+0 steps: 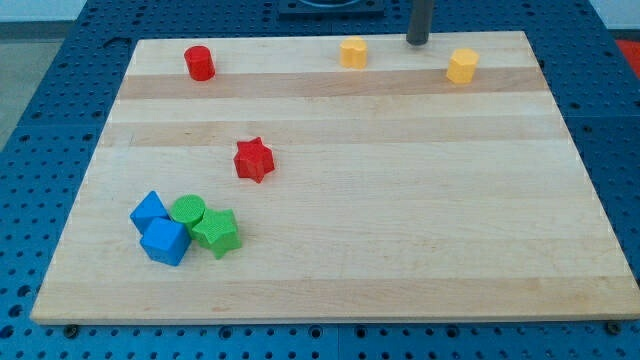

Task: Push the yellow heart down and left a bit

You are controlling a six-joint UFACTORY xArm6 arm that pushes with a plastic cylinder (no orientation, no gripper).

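Yellow heart-shaped block [462, 65] sits just to the view's right of the middle of the pale wooden tabletop [400, 200], close to the top edge. Its heart outline is hard to confirm at this size; the identification rests on its notched top. A second yellow block [353, 52], shape not clear enough to name, sits to the view's right of it, also along the top edge.

My tip [417, 42] is down at the top edge of the tabletop, between the two yellow blocks, a little nearer the other yellow block than the heart-shaped one. It is apart from both, touching neither. It lies up and to the view's right of the heart. End effector state: it is a plain dark rod with no jaws, holding nothing.

Other blocks:
- red cylinder block [200, 63] near the view's top left corner.
- red star-shaped block [253, 159] left of centre, alone.
- cluster at the view's lower left: blue block [150, 211], blue cube [165, 241], green cylinder block [187, 211], green star-shaped block [215, 232]. These four are packed together, touching or just beside each other.

The tabletop rests on a blue perforated base [40, 120] visible around all sides.
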